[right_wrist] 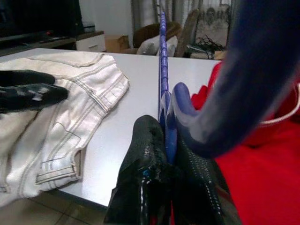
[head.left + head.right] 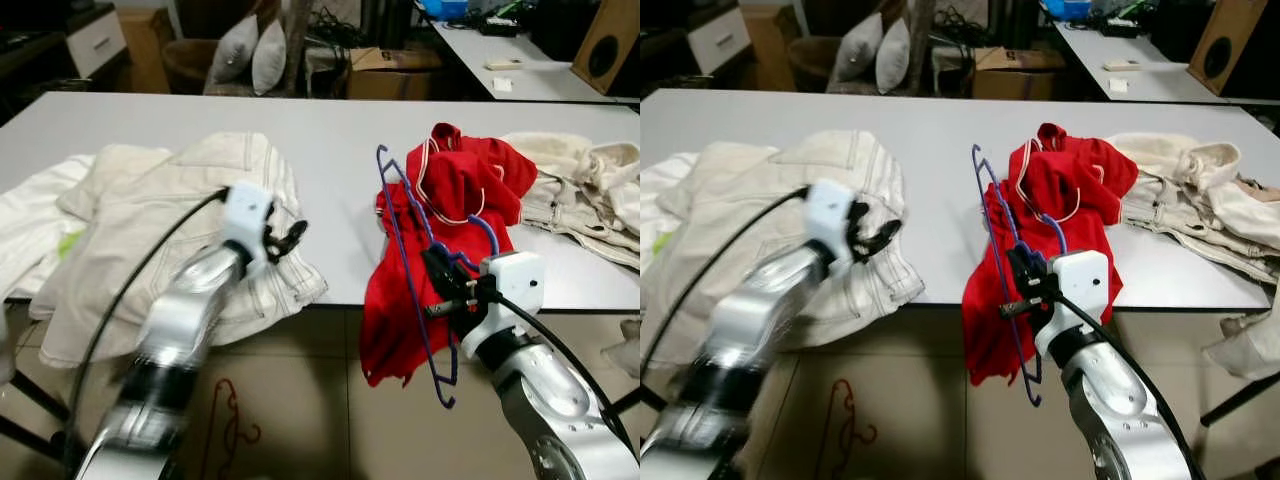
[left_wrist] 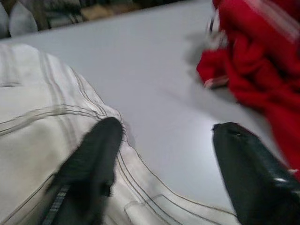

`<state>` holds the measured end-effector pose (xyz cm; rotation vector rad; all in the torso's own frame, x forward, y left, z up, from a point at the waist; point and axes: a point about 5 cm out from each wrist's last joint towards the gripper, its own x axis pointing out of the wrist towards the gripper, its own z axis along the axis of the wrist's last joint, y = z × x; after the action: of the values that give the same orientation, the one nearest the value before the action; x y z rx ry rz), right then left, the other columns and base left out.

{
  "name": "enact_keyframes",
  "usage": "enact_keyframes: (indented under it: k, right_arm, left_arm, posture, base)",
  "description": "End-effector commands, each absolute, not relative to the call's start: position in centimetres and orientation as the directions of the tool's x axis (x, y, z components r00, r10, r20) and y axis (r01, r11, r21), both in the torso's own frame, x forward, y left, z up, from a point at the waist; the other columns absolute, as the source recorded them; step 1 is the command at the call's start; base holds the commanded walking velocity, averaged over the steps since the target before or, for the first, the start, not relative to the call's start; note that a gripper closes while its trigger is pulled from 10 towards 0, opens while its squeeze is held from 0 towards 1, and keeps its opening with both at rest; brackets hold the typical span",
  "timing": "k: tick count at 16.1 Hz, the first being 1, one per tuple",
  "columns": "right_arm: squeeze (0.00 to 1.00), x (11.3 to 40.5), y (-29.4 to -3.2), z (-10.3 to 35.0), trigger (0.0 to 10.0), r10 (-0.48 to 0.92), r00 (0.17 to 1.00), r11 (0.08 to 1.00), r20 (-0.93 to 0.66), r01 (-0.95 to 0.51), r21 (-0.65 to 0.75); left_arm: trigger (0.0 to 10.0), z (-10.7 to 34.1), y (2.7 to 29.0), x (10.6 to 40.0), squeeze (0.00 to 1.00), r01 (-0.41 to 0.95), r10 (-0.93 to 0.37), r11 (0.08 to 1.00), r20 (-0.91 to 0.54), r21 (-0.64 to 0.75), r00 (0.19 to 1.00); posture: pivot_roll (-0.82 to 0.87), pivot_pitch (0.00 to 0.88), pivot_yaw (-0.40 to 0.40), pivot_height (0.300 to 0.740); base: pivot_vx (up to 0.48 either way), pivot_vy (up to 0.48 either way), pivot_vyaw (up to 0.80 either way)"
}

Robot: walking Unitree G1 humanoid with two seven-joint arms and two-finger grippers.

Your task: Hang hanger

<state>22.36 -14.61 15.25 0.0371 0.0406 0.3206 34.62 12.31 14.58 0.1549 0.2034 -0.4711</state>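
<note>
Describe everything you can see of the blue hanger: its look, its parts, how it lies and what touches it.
The blue hanger is thin and looks like plastic or coated wire. The right gripper is shut on its frame at the table's front edge. One end rises over the tabletop beside the red garment, ending in a small bend; the other drops below the edge, ending in a curl. It is held up in front of the red cloth, which hangs off the table behind it.

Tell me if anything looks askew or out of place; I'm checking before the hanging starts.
The red garment is slumped half off the white table's front edge, dangling toward the floor. A thin red wire hanger lies on the floor tiles under the table. The right tool grips the blue plastic hanger at a tilt.
</note>
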Motion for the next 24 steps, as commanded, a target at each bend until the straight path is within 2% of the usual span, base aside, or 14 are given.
enact_keyframes:
  k: [1,2,3,4,7,9,13,15,17,19,21,22,23,24]
  right_arm:
    - [0.00,22.3,-14.4,15.3,10.0,0.319,0.948,0.948,-0.023,-0.318,0.034]
    - [0.00,22.1,-14.1,15.3,10.0,0.324,0.946,0.946,-0.027,-0.324,0.031]
    - [0.00,21.9,-14.1,15.4,10.0,0.329,0.944,0.944,-0.030,-0.328,0.023]
    - [0.00,21.6,-14.4,15.3,10.0,0.331,0.943,0.944,-0.036,-0.331,0.014]
    - [0.00,21.0,-15.1,15.0,10.0,0.356,0.932,0.933,-0.065,-0.358,-0.024]
    - [0.00,20.5,-15.8,14.9,10.0,0.383,0.919,0.920,-0.091,-0.389,-0.056]
    - [0.00,20.3,-16.2,14.8,10.0,0.392,0.914,0.914,-0.108,-0.400,-0.065]
    - [0.00,20.2,-15.9,14.6,10.0,0.411,0.904,0.906,-0.116,-0.419,-0.063]
    - [0.00,20.2,-15.5,14.6,10.0,0.433,0.894,0.895,-0.118,-0.441,-0.058]
    - [0.00,20.1,-15.5,14.5,10.0,0.434,0.893,0.895,-0.120,-0.443,-0.058]
    - [0.00,20.0,-15.5,14.5,10.0,0.434,0.893,0.895,-0.123,-0.443,-0.057]
    - [0.00,20.0,-15.5,14.4,10.0,0.434,0.893,0.895,-0.124,-0.443,-0.056]
    - [0.00,20.0,-15.4,14.4,10.0,0.433,0.893,0.896,-0.125,-0.442,-0.054]
    - [0.00,20.0,-15.4,14.3,10.0,0.432,0.893,0.896,-0.124,-0.440,-0.053]
  left_arm:
    - [10.0,14.0,11.8,35.1,1.00,0.500,-0.453,0.853,-0.265,0.149,0.851]
    - [10.0,13.6,11.5,35.1,1.00,0.572,-0.505,0.800,-0.313,0.181,0.805]
    - [10.0,13.9,11.2,34.9,0.82,0.638,-0.559,0.741,-0.335,0.208,0.758]
    - [10.0,14.5,11.3,34.6,0.00,0.698,-0.617,0.684,-0.344,0.212,0.708]
    - [10.0,15.6,12.0,34.0,0.00,0.787,-0.708,0.566,-0.344,0.245,0.617]
    - [10.0,14.8,13.1,32.8,0.00,0.847,-0.716,0.455,-0.451,0.275,0.532]
    - [10.0,13.1,13.7,30.4,0.00,0.887,-0.719,0.408,-0.523,0.216,0.458]
    - [10.0,12.2,13.5,30.1,0.00,0.878,-0.689,0.402,-0.545,0.261,0.478]
    - [10.0,11.7,13.2,30.8,0.00,0.822,-0.636,0.465,-0.522,0.330,0.569]
    - [10.0,11.9,12.8,30.9,0.00,0.810,-0.641,0.490,-0.496,0.323,0.585]
    - [3.8,11.5,12.3,30.6,0.00,0.819,-0.653,0.486,-0.496,0.306,0.573]
    - [3.1,11.3,12.1,30.4,0.00,0.830,-0.662,0.476,-0.502,0.292,0.557]
    - [9.7,10.9,11.8,30.0,0.00,0.843,-0.669,0.459,-0.515,0.281,0.536]
    - [10.0,10.6,11.6,29.9,0.00,0.839,-0.654,0.459,-0.527,0.294,0.542]
  posture:
    - [0.05,0.000,0.038,0.740]
    - [0.03,0.000,0.054,0.740]
    - [0.03,0.000,0.063,0.740]
    - [0.03,0.000,0.077,0.740]
    - [0.03,0.000,0.093,0.740]
    - [0.03,0.000,0.099,0.740]
    - [0.04,0.009,0.098,0.740]
    - [0.05,0.008,0.092,0.740]
    - [0.05,0.009,0.093,0.740]
    - [0.05,0.010,0.095,0.740]
    - [0.05,0.012,0.097,0.740]
    - [0.05,0.011,0.097,0.740]
    - [0.05,0.012,0.102,0.740]
    - [0.06,0.011,0.102,0.740]
  base:
    - [0.000,0.000,0.00]
    - [0.000,0.000,0.00]
    - [0.000,0.000,0.00]
    - [0.000,0.000,0.00]
    - [0.000,0.000,0.00]
    - [0.000,0.000,0.00]
    - [0.000,0.000,0.00]
    - [0.000,0.000,0.00]
    - [0.000,0.000,0.00]
    - [0.000,0.000,0.00]
    - [0.000,0.000,0.00]
    - [0.000,0.000,0.00]
    - [0.000,0.000,0.00]
    - [0.000,0.000,0.00]
